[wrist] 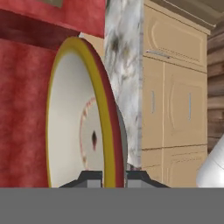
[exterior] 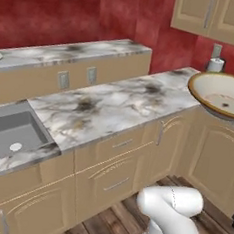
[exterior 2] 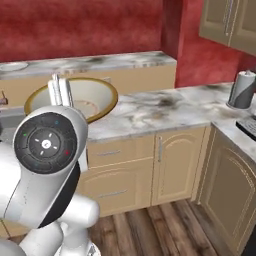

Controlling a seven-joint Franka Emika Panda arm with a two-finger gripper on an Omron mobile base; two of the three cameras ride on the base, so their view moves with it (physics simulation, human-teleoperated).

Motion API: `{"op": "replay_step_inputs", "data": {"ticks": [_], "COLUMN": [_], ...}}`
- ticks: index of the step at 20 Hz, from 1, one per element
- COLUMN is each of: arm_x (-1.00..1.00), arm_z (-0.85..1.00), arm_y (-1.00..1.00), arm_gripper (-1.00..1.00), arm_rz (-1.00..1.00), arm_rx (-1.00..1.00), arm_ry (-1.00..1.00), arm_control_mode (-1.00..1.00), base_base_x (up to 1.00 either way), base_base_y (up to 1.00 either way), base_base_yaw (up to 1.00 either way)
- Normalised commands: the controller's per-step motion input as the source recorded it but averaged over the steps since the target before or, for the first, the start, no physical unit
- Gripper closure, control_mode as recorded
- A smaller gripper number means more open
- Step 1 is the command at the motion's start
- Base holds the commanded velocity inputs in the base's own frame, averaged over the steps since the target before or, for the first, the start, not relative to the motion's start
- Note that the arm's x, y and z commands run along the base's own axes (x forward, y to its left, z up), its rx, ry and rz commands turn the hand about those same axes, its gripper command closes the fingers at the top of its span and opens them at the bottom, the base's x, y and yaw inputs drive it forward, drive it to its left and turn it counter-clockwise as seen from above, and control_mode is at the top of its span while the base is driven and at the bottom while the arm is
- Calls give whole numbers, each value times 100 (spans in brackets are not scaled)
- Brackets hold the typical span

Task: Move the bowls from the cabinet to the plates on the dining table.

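Wide cream bowl (tan rim), upright, above marble counter edge

no readable text, labels, brands or numbers on any surface in these views

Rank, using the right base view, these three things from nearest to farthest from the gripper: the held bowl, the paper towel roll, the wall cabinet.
1. Bowl: gripped at its rim by the gripper, left of the picture.
2. Paper towel roll: standing on the counter, far right.
3. Wall cabinet: high in the upper right corner, beyond the roll.

Bowl cut by right edge
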Motion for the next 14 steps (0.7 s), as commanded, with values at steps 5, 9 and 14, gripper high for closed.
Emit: {"op": "replay_step_inputs", "data": {"ticks": [5, 9, 14], "arm_x": [0, 0, 0], "arm_z": [0, 0, 0], "arm_y": [0, 0, 0], "arm_gripper": [100, 100, 100], "arm_rz": [0, 0, 0], "arm_rx": [0, 0, 0], "arm_ry": [0, 0, 0], "arm_control_mode": [100, 100, 100], "base_base_x": [5, 23, 3], "base_base_y": [77, 36, 71], "base_base_yaw": [27, 44, 40]}}
